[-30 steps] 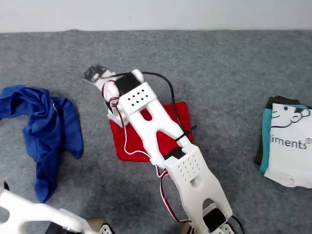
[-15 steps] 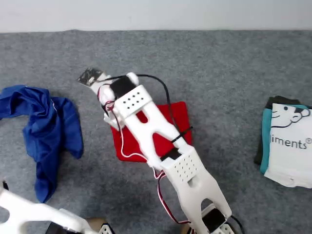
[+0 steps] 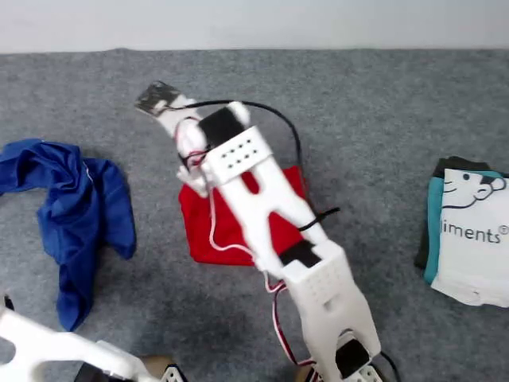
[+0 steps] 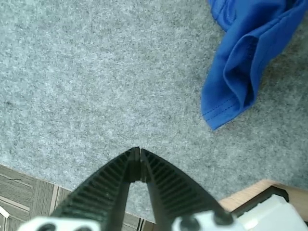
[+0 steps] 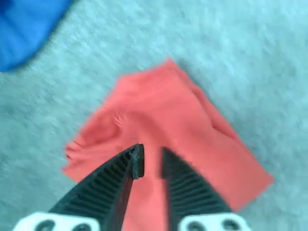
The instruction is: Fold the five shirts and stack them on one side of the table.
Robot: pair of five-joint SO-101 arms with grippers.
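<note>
A folded red shirt [image 3: 231, 227] lies mid-table on the grey carpet [image 3: 358, 119]. My right arm [image 3: 238, 159] stretches over it from the near edge. In the right wrist view my right gripper [image 5: 149, 161] hovers above the red shirt [image 5: 192, 125], its fingers a little open with nothing between them. A crumpled blue shirt [image 3: 75, 207] lies at the left. My left arm [image 3: 48, 350] sits at the near left corner. My left gripper [image 4: 139, 156] is shut and empty over bare carpet, with a hem of the blue shirt [image 4: 245, 62] just beyond it.
A stack of folded shirts [image 3: 473, 235] sits at the right edge, a white printed one on top of teal and dark ones. A pale wall [image 3: 254, 24] borders the far side. The table's near edge and the floor [image 4: 24, 192] lie close under the left gripper.
My right arm's wrist swung slightly left, then toward the far side and to the right, above the red shirt. The shirts and the left arm have not moved.
</note>
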